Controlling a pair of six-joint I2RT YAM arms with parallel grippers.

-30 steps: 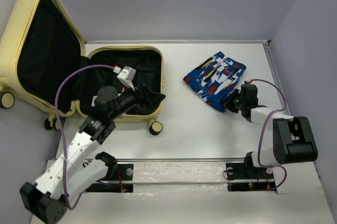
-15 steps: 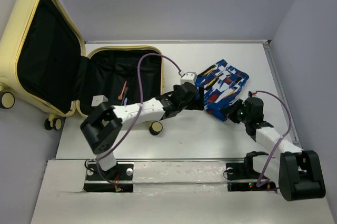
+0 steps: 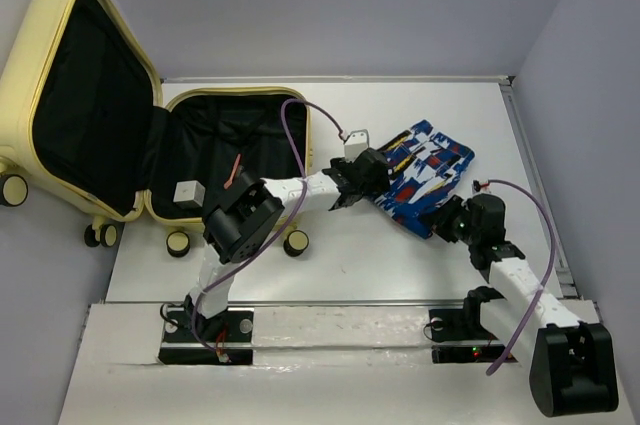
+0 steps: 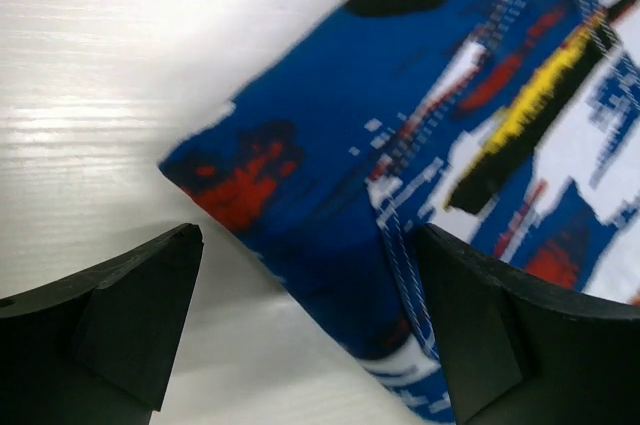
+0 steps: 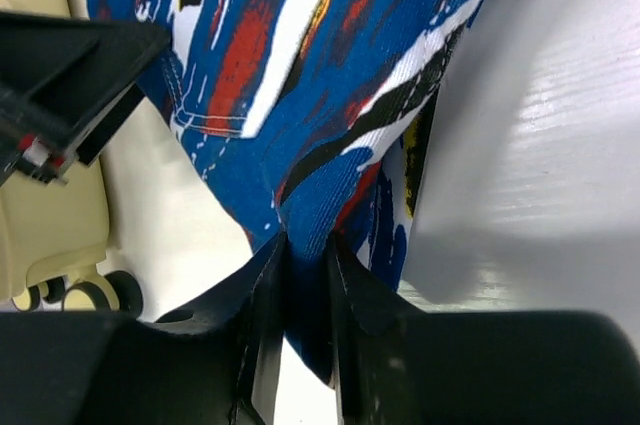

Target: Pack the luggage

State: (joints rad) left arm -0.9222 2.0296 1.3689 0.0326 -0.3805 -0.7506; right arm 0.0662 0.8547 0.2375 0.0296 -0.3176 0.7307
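Nearest to you, the right gripper (image 3: 448, 217) holds the near corner of the folded cloth (image 3: 428, 167). The right wrist view shows its fingers (image 5: 262, 290) drawn narrow with a ridge of blue fabric pinched between them. This grip appears intended to anchor one end so the stack does not unfold when lifted.

Just beyond, the left gripper (image 3: 362, 180) reaches across from the left base. Its jaws stand wide and straddle the cloth's left corner, which lies on the table (image 3: 350, 265) between them. Neither finger (image 4: 130, 315) is pressing the fabric yet. Judge this as the approach for a second hold, so that both ends travel together.

Farther left, the luggage (image 3: 22, 65) lies open. Its lower half is flat on the table with the black lining up. Its lid leans back past the table's left edge.

Observe these limits:
- The yellow rim of the lower half stands between the cloth and the compartment. You will likely have to lift the cloth over it.
- A small pale box (image 3: 187, 192) and an orange item (image 3: 235, 167) occupy the near-left lining. The far-right part is open.
- The left arm's cable (image 3: 296, 140) loops above the compartment.
- The right wall (image 3: 580, 95) stands near the cloth's far corner.
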